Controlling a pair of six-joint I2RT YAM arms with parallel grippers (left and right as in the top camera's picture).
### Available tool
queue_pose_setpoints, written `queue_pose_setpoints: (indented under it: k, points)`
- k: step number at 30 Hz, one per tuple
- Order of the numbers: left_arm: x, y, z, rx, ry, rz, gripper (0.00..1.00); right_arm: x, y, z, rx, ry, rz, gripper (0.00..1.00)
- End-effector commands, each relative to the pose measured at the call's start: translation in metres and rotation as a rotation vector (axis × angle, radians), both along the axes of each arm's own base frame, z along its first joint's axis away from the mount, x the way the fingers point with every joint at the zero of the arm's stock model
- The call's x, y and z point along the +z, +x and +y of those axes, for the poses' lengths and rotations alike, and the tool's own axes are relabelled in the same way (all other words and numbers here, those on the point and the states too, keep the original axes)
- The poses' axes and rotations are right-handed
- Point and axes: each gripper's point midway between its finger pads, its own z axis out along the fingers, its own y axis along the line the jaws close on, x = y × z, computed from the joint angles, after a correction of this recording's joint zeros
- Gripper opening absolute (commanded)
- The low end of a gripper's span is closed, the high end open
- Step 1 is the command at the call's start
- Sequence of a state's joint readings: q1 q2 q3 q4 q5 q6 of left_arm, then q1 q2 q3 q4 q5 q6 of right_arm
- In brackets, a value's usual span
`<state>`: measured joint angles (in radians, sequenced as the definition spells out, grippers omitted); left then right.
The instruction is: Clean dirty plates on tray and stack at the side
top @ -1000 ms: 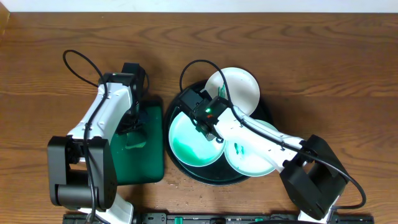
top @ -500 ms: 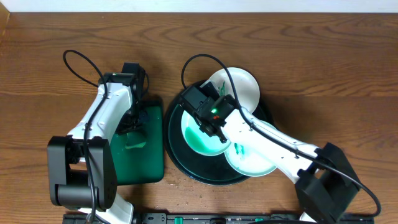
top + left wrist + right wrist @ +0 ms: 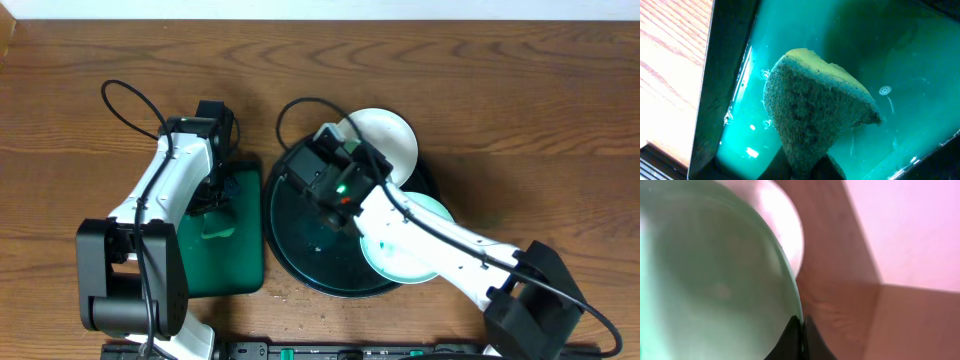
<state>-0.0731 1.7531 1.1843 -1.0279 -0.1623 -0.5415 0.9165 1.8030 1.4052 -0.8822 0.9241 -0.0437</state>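
The round dark tray (image 3: 305, 240) lies at mid table. My right gripper (image 3: 801, 326) is shut on the rim of one pale teal plate (image 3: 710, 280), which is lifted and tilted on edge. In the overhead view this gripper (image 3: 320, 165) is above the tray's upper left and hides the held plate. A second plate (image 3: 388, 140) rests on the tray's far rim. A third plate (image 3: 400, 255) with a teal smear lies at the tray's right. My left gripper (image 3: 807, 167) is shut on a green sponge (image 3: 810, 110); it also shows in the overhead view (image 3: 215, 185).
A rectangular green tray (image 3: 225, 255) holding teal liquid (image 3: 890, 55) sits left of the round tray, under the left arm. Bare wood table (image 3: 520, 120) lies to the right and at the back. Arm bases stand at the front edge.
My right gripper has lifted the smeared plate off the left of the round tray and tilted it on edge, leaving bare dark tray there. The left arm has not moved.
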Motion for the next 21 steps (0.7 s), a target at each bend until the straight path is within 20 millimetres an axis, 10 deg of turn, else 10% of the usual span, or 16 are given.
queue_pose_setpoints:
  k: [1,21]
  points:
    - [0.002,0.002,0.001,-0.011,0.0,-0.001,0.07,0.037,0.001,-0.001,0.034,-0.144,-0.135,0.01]
    - [0.002,0.003,0.001,-0.011,0.0,-0.002,0.08,0.097,-0.037,0.036,0.166,-0.529,-0.351,0.01]
